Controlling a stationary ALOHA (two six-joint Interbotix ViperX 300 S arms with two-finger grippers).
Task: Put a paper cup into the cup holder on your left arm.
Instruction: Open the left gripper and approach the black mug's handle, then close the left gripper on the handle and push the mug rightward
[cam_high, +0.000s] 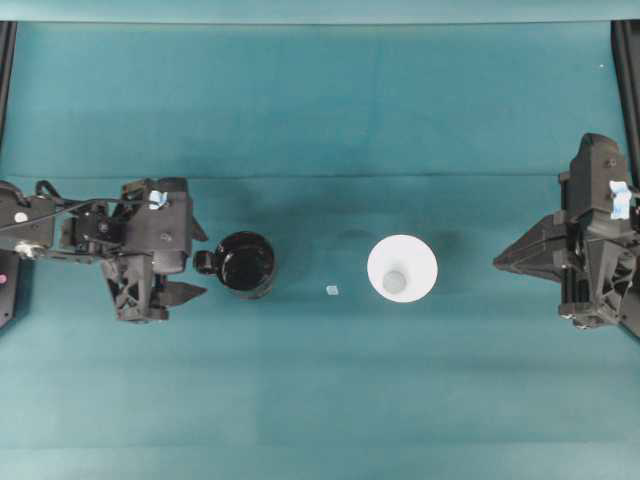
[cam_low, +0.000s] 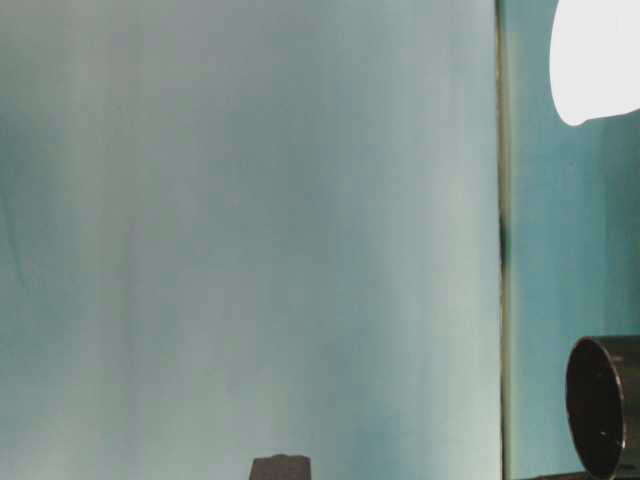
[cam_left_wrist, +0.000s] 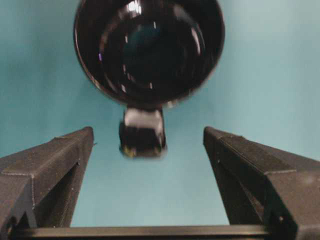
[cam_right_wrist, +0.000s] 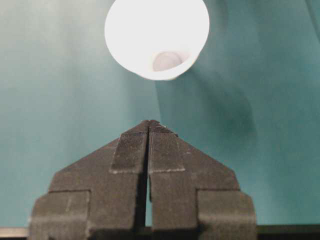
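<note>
Teal cloth covers my table (cam_high: 320, 400) from edge to edge.

Item one, far left: my left gripper (cam_high: 196, 262), jaws spread as wide as they go, the holder's handle between them. In its wrist view the two fingers (cam_left_wrist: 55, 165) flank the holder's handle, which sits in the gap, untouched.

Item two: the cup holder (cam_high: 245, 264), glossy black, upright, mouth up, small handle (cam_high: 204, 262) turned toward the left gripper, just beside it.

Item three: a tiny pale scrap (cam_high: 332, 290) on the cloth, between holder and cup.

Item four: the paper cup (cam_high: 402, 268), white, upright on the table right of centre, well apart from the holder.

Item five, far right: my right gripper (cam_high: 500, 262), fingertips pressed together on nothing, pointing at the cup across a stretch of cloth.
</note>
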